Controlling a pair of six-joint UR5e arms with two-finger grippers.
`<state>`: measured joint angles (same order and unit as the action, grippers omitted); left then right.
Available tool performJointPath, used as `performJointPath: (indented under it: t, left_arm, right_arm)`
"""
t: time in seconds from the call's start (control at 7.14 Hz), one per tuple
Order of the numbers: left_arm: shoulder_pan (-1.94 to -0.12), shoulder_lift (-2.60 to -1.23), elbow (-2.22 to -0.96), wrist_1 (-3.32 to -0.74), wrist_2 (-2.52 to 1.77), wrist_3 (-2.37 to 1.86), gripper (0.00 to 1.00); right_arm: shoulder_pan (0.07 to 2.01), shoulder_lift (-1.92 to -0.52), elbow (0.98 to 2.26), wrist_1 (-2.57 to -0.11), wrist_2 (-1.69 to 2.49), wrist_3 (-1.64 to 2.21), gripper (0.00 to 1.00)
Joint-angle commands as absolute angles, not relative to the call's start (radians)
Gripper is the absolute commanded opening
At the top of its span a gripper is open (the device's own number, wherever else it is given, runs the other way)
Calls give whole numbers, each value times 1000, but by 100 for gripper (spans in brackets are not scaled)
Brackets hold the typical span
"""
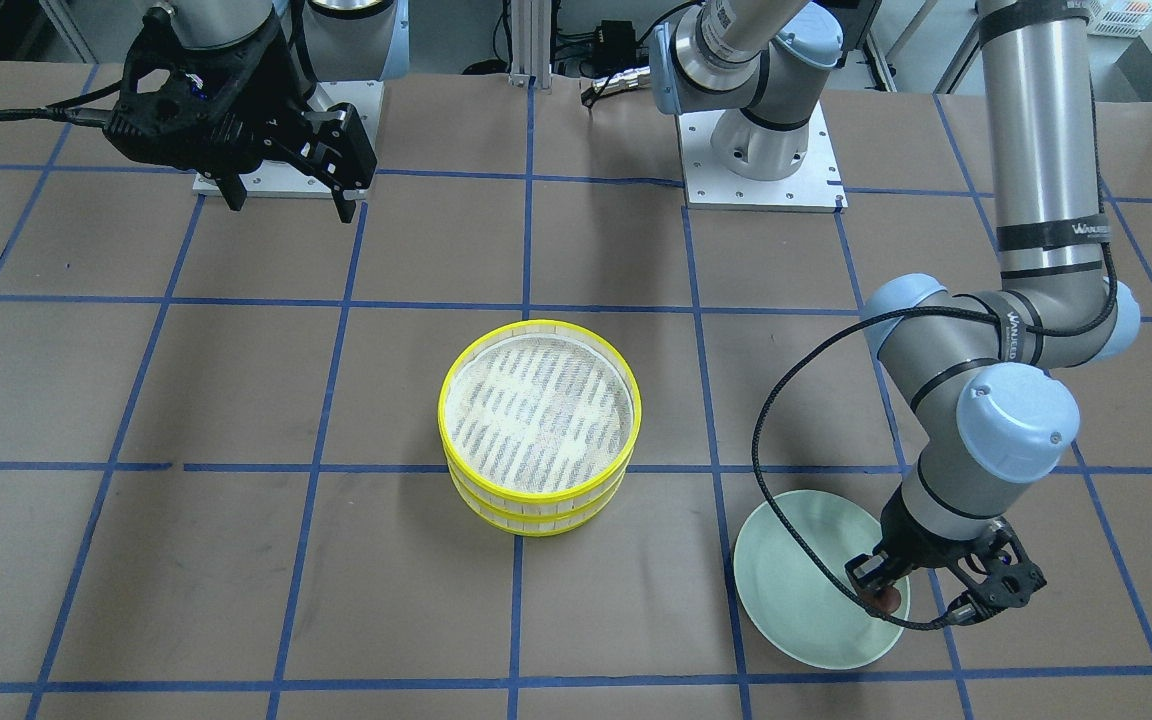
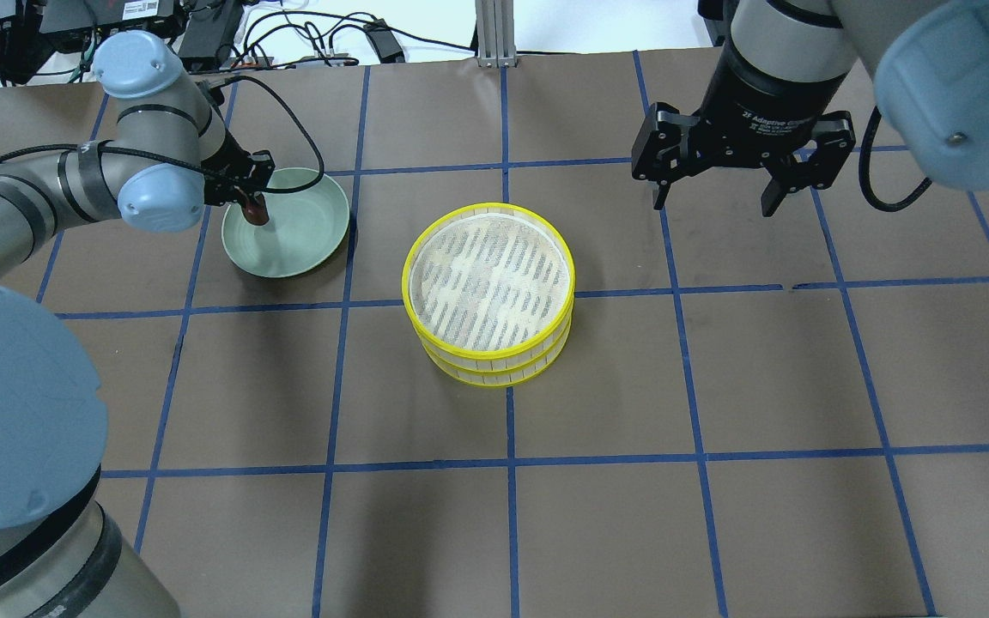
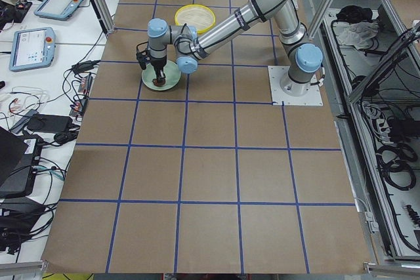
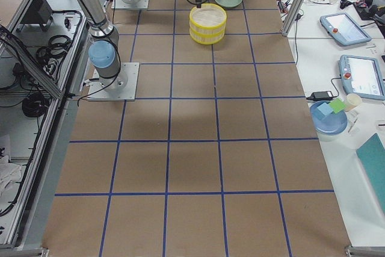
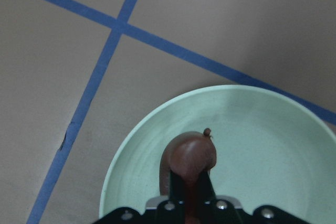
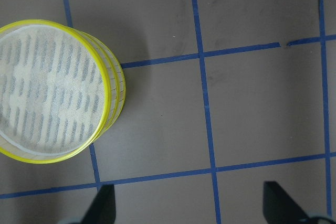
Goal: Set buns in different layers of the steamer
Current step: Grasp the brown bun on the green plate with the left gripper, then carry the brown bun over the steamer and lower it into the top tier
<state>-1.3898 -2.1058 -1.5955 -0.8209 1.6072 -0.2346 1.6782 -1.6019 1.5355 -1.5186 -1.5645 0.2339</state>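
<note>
Brown bun (image 5: 189, 150) tight in left gripper (image 5: 192, 182) over green plate (image 5: 262, 140); right gripper (image 2: 712, 206) wide apart, empty.

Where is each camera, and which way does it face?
Front: across table, facing robot; left arm, right hand, steamer.
Overhead: behind robot, looking down; arms, same steamer.
Left side: left end; left arm nearest.
Right side: right end; right arm nearest.
Left wrist: left hand gripping brown bun, plate.
Right wrist: steamer, own fingertips.

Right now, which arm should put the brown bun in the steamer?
Left. The left end effector grips the glossy reddish-brown bun at the pale green round plate; the right end effector hangs open, empty.
</note>
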Motion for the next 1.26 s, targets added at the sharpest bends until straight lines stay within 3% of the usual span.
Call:
performJointPath:
  t: [0.0, 0.7, 1.12]
  left_arm:
    - [-1428, -2060, -1562, -861, 1603, -248, 0]
    - [-1756, -1931, -1580, -896, 1582, -648, 0]
    - [-1874, -1899, -1668, -899, 1548, -827, 0]
  right_arm:
    - [1678, -1601, 1536, -1519, -1565, 235, 100]
    - [1678, -1600, 1536, -1519, -1566, 233, 100]
    - [1678, -1598, 1536, -1534, -1565, 153, 100]
